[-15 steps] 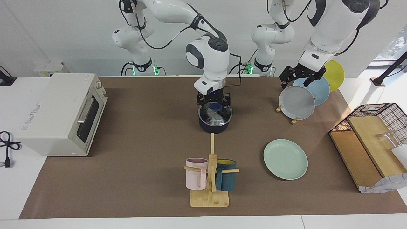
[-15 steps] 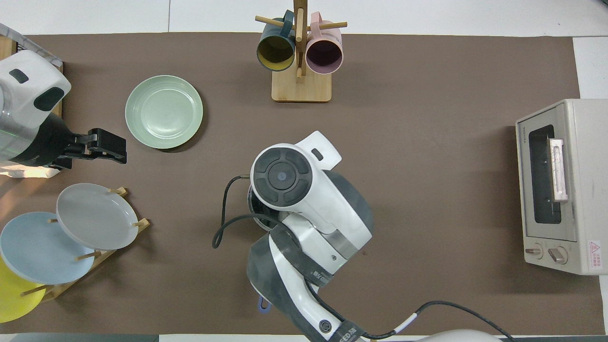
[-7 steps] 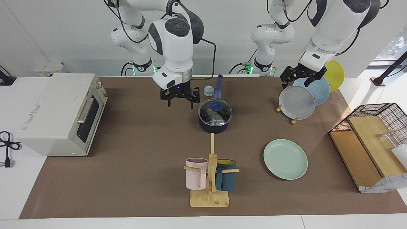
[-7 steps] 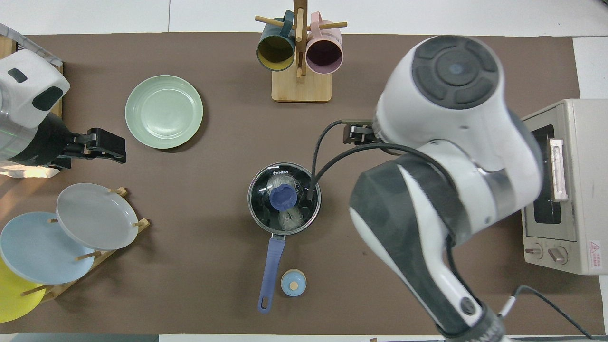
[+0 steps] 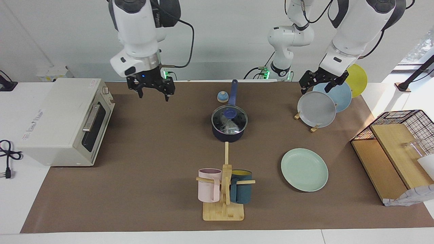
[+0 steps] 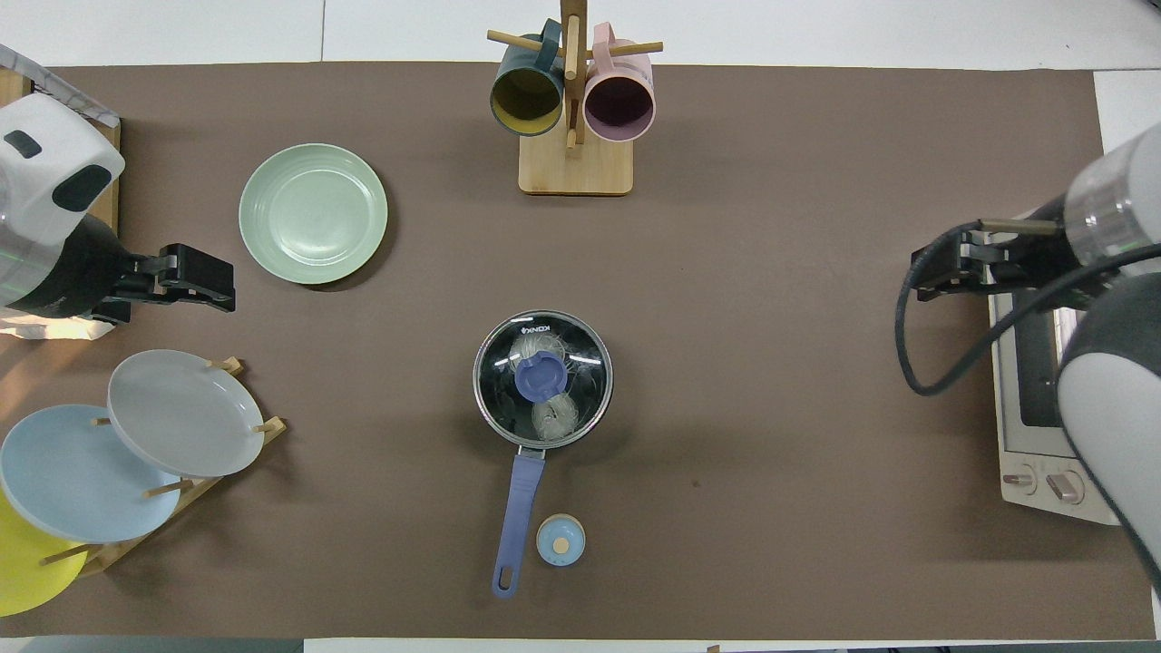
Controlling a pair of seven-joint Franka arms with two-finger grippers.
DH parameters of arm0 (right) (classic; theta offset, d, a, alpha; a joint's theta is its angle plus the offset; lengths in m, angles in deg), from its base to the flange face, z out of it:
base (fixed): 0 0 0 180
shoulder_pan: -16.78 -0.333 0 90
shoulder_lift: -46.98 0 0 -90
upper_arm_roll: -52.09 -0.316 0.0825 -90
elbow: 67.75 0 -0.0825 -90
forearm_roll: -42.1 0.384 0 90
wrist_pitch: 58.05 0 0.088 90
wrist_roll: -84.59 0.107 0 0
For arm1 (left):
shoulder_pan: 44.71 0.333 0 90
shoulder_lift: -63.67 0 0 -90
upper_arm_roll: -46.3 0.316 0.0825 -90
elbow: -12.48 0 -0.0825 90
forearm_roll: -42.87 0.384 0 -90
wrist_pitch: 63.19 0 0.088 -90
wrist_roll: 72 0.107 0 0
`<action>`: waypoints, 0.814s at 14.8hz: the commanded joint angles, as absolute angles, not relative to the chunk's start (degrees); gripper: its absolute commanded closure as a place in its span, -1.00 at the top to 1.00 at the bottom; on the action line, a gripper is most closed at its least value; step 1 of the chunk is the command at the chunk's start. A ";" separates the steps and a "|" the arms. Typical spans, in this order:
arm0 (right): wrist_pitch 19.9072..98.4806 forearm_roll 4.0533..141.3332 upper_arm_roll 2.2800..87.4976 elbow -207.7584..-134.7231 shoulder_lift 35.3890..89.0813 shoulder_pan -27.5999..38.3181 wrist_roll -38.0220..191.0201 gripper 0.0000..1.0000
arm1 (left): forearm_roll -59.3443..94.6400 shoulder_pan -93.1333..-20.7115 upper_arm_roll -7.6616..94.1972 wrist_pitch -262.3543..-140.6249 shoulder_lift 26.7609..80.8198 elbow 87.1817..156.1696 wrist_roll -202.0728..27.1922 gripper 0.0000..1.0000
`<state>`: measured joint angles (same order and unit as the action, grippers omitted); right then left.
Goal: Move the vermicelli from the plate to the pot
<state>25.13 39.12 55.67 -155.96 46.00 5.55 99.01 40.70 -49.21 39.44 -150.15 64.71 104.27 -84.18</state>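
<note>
The dark navy pot (image 5: 229, 136) stands mid-table with its blue handle (image 6: 521, 508) pointing toward the robots. A glass lid with a blue knob (image 6: 541, 376) covers it. The whitish vermicelli (image 6: 555, 415) lies inside the pot and shows through the lid in the facing view too (image 5: 226, 126). The mint-green plate (image 5: 304, 169) is bare and lies farther from the robots, toward the left arm's end (image 6: 313, 213). My right gripper (image 5: 153, 96) (image 6: 939, 275) is open and empty, raised beside the toaster oven. My left gripper (image 5: 314, 88) waits open over the grey plate (image 6: 201, 287).
A toaster oven (image 5: 64, 118) stands at the right arm's end. A wooden mug rack (image 5: 224, 189) holds a pink and a dark teal mug. A plate rack holds grey (image 5: 317, 109), blue and yellow plates. A small blue round object (image 5: 222, 97) lies beside the pot handle. A wire basket (image 5: 400, 132) stands at the left arm's end.
My right gripper has lifted off the lidded pot and swung up toward the toaster oven's end of the table. The lid stays on the pot. My left arm has not moved.
</note>
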 commanded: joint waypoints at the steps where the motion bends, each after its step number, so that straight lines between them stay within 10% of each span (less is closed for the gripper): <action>1: 25.88 39.55 55.34 -160.64 43.03 6.85 91.12 1.00 | 39.62 -48.05 39.00 -150.47 65.78 105.11 -83.69 1.00; 12: 25.09 38.15 55.34 -159.69 44.43 13.00 85.20 1.00 | 39.62 -48.05 39.00 -150.47 65.78 105.11 -83.69 1.00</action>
<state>24.51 38.65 55.81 -159.32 44.78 12.67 86.26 40.69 -48.94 39.42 -150.15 64.71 104.27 -84.18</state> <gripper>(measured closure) 0.000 0.000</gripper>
